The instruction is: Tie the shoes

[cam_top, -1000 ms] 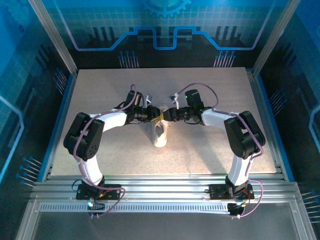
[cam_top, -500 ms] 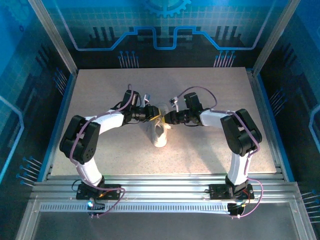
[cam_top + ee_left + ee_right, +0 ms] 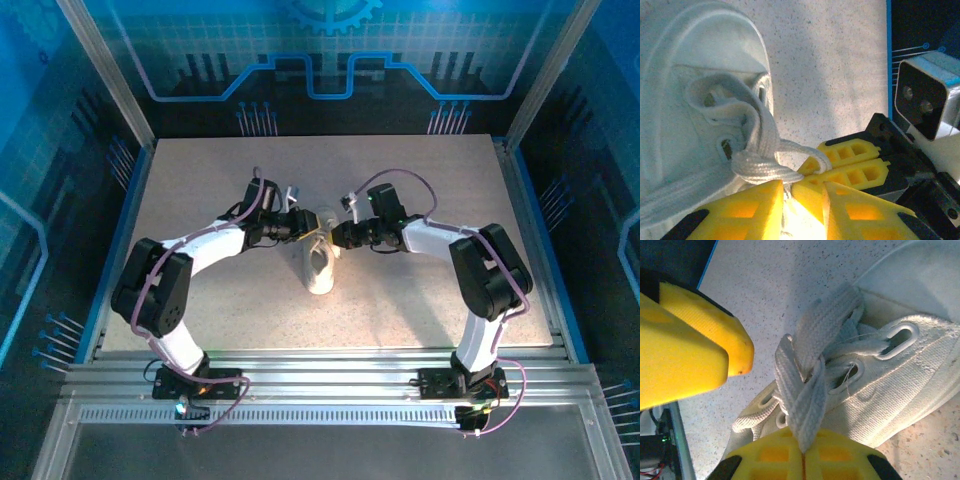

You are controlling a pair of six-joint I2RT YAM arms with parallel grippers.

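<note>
- White sneaker (image 3: 319, 268) lies just below and between the two sets of jaws, its laces (image 3: 802, 390) crossed in a first twist; the bow appears yet to be made.
- Left gripper (image 3: 789, 194) and right gripper (image 3: 802, 460) are each clamped on a strand.
- Speckled tabletop (image 3: 430, 300) beneath them, blue-panelled enclosure (image 3: 320, 60) beyond.

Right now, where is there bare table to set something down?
Bare table runs along the far edge, and from the sneaker toe to the near edge. It is crowded mid-table, where the left gripper and right gripper meet over the laces.
</note>
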